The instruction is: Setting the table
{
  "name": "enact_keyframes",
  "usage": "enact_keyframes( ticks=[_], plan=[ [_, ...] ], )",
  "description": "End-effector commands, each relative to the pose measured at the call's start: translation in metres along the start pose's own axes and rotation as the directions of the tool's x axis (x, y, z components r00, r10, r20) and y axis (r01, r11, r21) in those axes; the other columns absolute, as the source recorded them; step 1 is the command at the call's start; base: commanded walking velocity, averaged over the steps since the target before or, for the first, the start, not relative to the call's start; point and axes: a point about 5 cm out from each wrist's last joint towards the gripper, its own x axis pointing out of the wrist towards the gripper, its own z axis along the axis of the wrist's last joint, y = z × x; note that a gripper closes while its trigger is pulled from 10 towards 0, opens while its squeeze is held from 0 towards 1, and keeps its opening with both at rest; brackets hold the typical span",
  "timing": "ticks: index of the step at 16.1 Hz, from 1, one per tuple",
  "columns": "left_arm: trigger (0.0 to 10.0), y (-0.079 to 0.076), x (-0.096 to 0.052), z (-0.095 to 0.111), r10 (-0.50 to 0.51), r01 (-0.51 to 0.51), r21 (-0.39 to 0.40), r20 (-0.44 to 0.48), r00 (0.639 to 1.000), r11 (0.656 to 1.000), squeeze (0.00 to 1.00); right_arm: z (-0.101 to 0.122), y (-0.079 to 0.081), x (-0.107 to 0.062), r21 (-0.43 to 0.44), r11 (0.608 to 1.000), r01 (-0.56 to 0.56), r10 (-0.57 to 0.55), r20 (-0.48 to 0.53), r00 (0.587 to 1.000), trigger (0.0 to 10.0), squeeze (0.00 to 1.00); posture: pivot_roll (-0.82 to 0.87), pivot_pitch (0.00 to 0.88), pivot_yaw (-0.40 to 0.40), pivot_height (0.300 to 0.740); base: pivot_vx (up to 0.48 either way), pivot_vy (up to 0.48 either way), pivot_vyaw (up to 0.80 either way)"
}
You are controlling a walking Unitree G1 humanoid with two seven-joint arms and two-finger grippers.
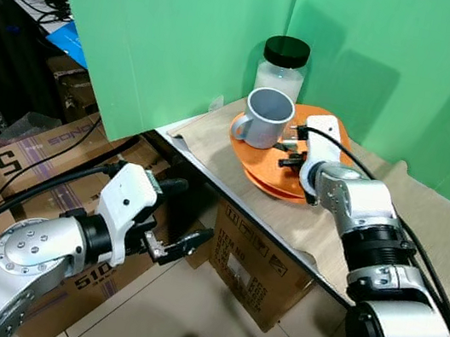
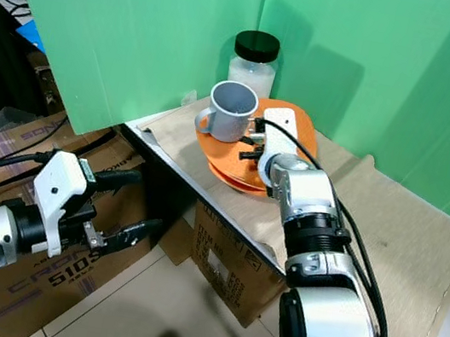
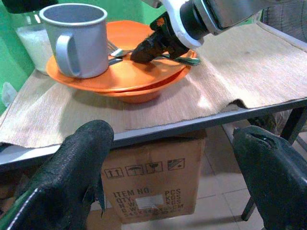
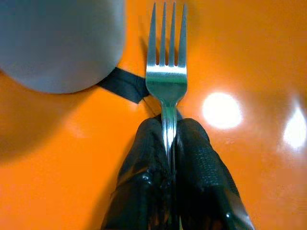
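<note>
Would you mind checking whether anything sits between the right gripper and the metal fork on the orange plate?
Nothing does: the right gripper is shut on the silver metal fork, over the orange plastic plate. The grey metal mug stands beside the tines, not between.

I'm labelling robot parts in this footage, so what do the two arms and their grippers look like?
Both arms are built of rounded silver segments joined by black ribbed collars, with black cables running along them. Each wrist carries a white block-shaped housing. The left gripper and the right gripper each have two long black fingers with a rough, worn-looking surface. The left arm's shoulder disc shows a ring of small screws.
</note>
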Motion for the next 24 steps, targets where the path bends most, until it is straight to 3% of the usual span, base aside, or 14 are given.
enact_keyframes(
  ticks=[1, 3, 4, 6, 7, 9, 10, 12, 13, 15, 16, 18, 21, 24],
  plan=[
    [10.0, 0.002, 0.000, 0.003, 0.005, -0.005, 0.028, 0.002, 1.000, 1.000, 0.00, 0.001, -0.016, 0.000, 0.031, 0.997, 0.069, -0.069, -0.005, 0.998, 0.0, 0.00, 0.04, 0.000, 0.045, 0.740, 0.000, 0.000, 0.00],
    [10.0, 0.003, 0.000, 0.003, 0.005, -0.005, 0.029, 0.002, 1.000, 1.000, 0.00, 0.003, -0.021, -0.001, 0.041, 0.995, 0.089, -0.089, 0.007, 0.996, 0.0, 0.00, 0.04, 0.000, 0.045, 0.740, 0.000, 0.000, 0.00],
    [10.0, 0.003, 0.001, 0.003, 0.012, -0.012, 0.032, 0.004, 1.000, 0.999, 0.00, 0.010, -0.033, -0.005, 0.056, 0.989, 0.135, -0.138, 0.047, 0.989, 0.0, 0.00, 0.04, 0.000, 0.047, 0.740, 0.000, 0.000, 0.00],
    [10.0, 0.013, 0.003, 0.003, 0.109, -0.111, 0.062, 0.024, 0.994, 0.992, 0.00, 0.029, -0.051, -0.024, 0.109, 0.984, 0.138, -0.160, 0.230, 0.960, 0.0, 0.00, 0.03, 0.000, 0.038, 0.740, 0.000, 0.000, 0.00],
    [10.0, 0.016, 0.004, 0.003, 0.139, -0.141, 0.067, 0.030, 0.990, 0.988, 0.00, 0.032, -0.053, -0.027, 0.124, 0.984, 0.129, -0.158, 0.256, 0.954, 0.0, 0.00, 0.03, 0.000, 0.038, 0.740, 0.000, 0.000, 0.00],
    [10.0, 0.024, 0.012, 0.005, 0.235, -0.238, 0.071, 0.057, 0.970, 0.969, 0.00, 0.033, -0.064, -0.071, 0.181, 0.981, 0.072, -0.141, 0.410, 0.901, 0.0, 0.00, -0.01, 0.000, 0.042, 0.740, 0.000, 0.000, 0.00],
    [10.0, 0.024, 0.013, 0.006, 0.236, -0.240, 0.069, 0.062, 0.970, 0.968, 0.00, 0.031, -0.064, -0.078, 0.181, 0.982, 0.063, -0.136, 0.424, 0.895, 0.0, 0.00, -0.01, 0.000, 0.044, 0.740, 0.000, 0.000, 0.00],
    [10.0, 0.022, 0.016, 0.008, 0.282, -0.288, 0.074, 0.090, 0.955, 0.955, 0.00, 0.009, -0.055, -0.104, 0.102, 0.993, 0.057, -0.095, 0.428, 0.899, 10.0, 0.00, -0.04, 0.000, 0.050, 0.740, 0.000, 0.000, 0.00],
    [10.0, 0.022, 0.017, 0.008, 0.337, -0.342, 0.041, 0.100, 0.936, 0.939, 0.00, -0.004, -0.052, -0.118, 0.095, 0.992, 0.085, -0.118, 0.444, 0.888, 10.0, 0.00, -0.05, 0.000, 0.048, 0.740, 0.000, 0.000, 0.00],
    [10.0, 0.021, 0.019, 0.008, 0.429, -0.431, -0.003, 0.110, 0.897, 0.902, 0.00, -0.026, -0.041, -0.140, 0.184, 0.978, 0.098, -0.172, 0.448, 0.877, 10.0, 0.00, -0.06, 0.000, 0.049, 0.740, 0.000, 0.000, -0.40],
    [10.0, 0.018, 0.020, 0.005, 0.454, -0.454, -0.023, 0.113, 0.884, 0.891, 0.00, -0.038, -0.030, -0.143, 0.155, 0.983, 0.100, -0.160, 0.440, 0.884, 10.0, 0.00, -0.07, 0.000, 0.048, 0.740, 0.000, 0.000, -0.80],
    [10.0, 0.017, 0.022, 0.001, 0.495, -0.494, -0.033, 0.093, 0.864, 0.869, 0.00, -0.047, -0.020, -0.142, 0.122, 0.986, 0.113, -0.154, 0.414, 0.897, 10.0, 0.00, -0.06, 0.000, 0.043, 0.740, 0.000, 0.000, -0.80],
    [10.0, 0.023, 0.016, -0.003, 0.547, -0.547, -0.018, 0.068, 0.834, 0.837, 0.00, -0.041, -0.012, -0.141, 0.176, 0.979, 0.100, -0.168, 0.435, 0.884, 10.0, 0.00, -0.05, 0.000, 0.038, 0.740, 0.000, 0.000, -0.80],
    [10.0, 0.021, 0.016, -0.002, 0.553, -0.553, -0.027, 0.072, 0.830, 0.833, 0.00, -0.038, -0.009, -0.140, 0.180, 0.981, 0.076, -0.148, 0.434, 0.888, 10.0, 0.00, -0.04, 0.000, 0.030, 0.740, 0.000, 0.000, -0.80]
  ],
)
